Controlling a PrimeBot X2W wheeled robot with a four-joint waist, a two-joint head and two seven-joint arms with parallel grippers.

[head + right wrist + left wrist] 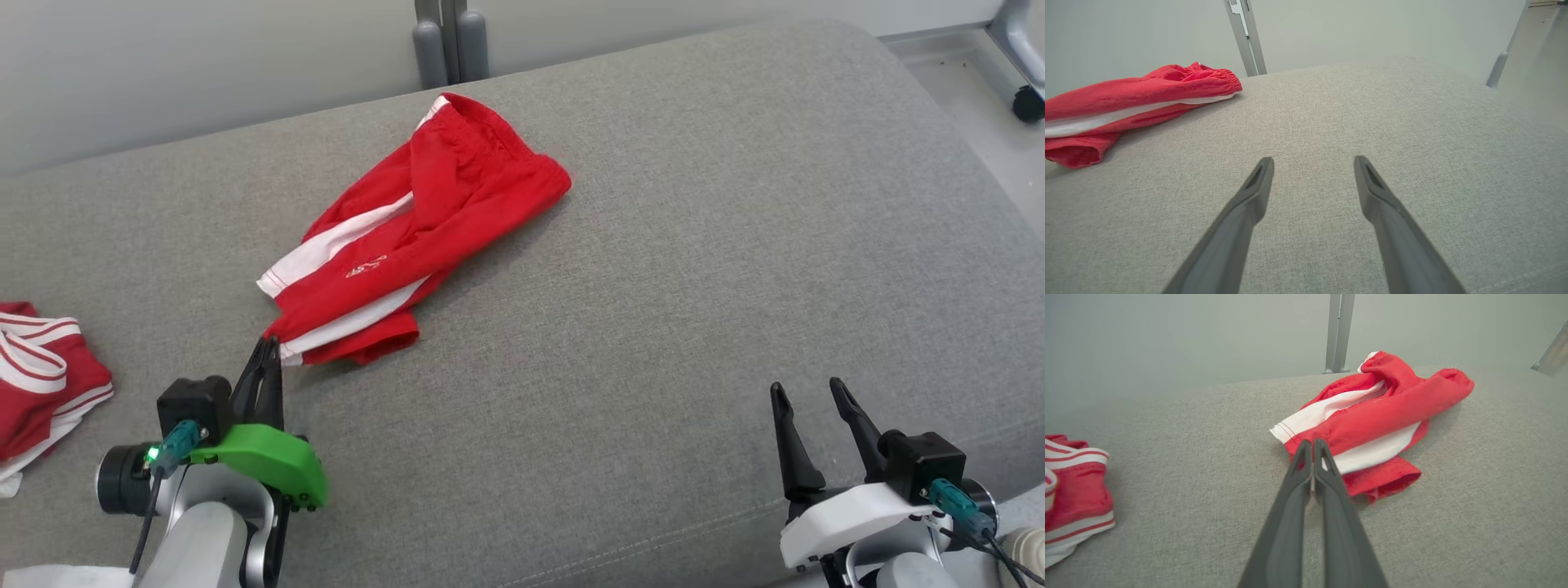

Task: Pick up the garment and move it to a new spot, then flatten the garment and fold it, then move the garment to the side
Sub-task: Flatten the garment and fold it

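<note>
The garment [416,220] is a pair of red shorts with white side stripes, lying crumpled on the grey cushion [694,286], left of centre and towards the back. My left gripper [268,347] is shut, its tips pinched together on the garment's [1372,416] nearest corner; in the left wrist view the closed gripper [1312,446] meets the red hem. My right gripper [808,392] stands open over bare cushion at the lower right, far from the cloth. From the right wrist, the garment [1126,98] lies at the far left, beyond the open gripper [1312,163].
Another red and white striped garment [41,376] lies at the cushion's left edge, also seen from the left wrist [1073,494]. A grey metal post [449,41] rises behind the cushion. A caster wheel [1029,102] stands on the floor at the far right.
</note>
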